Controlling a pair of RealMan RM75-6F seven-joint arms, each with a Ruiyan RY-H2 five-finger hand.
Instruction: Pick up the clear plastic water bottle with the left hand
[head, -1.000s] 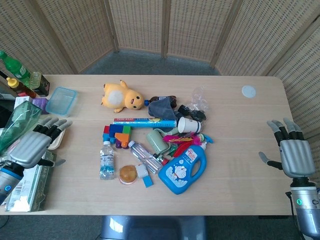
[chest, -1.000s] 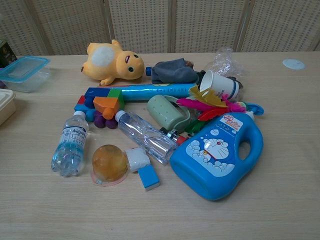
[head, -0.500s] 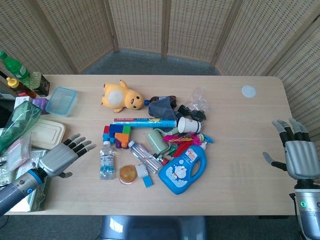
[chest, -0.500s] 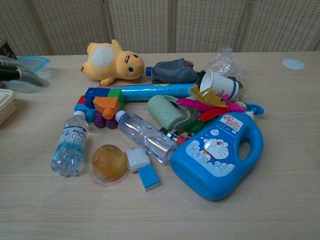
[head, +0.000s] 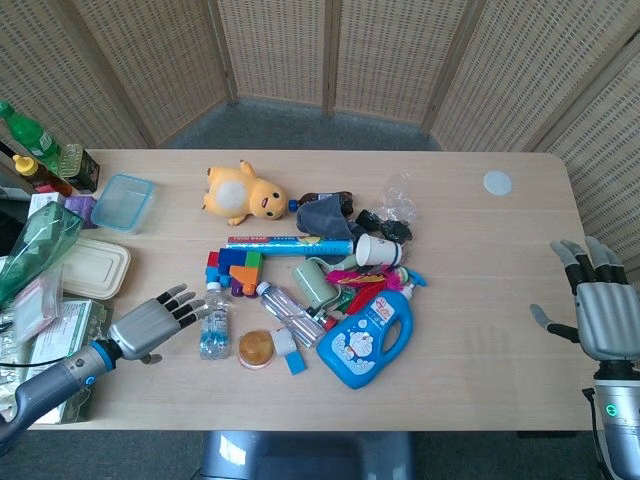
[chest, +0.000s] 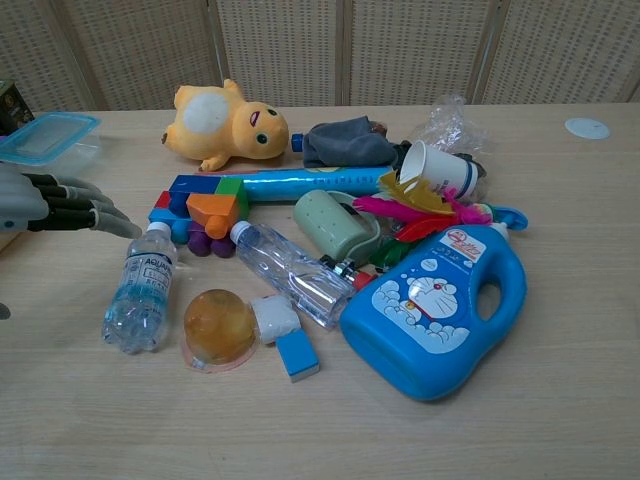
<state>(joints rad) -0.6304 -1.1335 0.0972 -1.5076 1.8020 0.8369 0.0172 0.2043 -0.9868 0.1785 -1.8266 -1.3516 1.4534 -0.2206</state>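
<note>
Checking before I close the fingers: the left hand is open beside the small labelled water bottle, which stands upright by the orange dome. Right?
Not quite. The water bottle lies on its side, as the chest view shows. The left hand is open beside it, near the orange dome.

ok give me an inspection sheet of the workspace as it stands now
surface: light wooden table.
job's things: clear plastic water bottle with a label lies on its side, not yet gripped.
clutter: yellow plush toy, blue detergent jug, second clear bottle, paper cup, toy blocks, orange dome, lidded plastic container.
hands: left hand, fingers spread, beside the water bottle, holding nothing; right hand spread at the table's right edge, holding nothing.
cables: nothing seen.
surroundings: woven folding screens behind the table; green bottle at far left.
</note>
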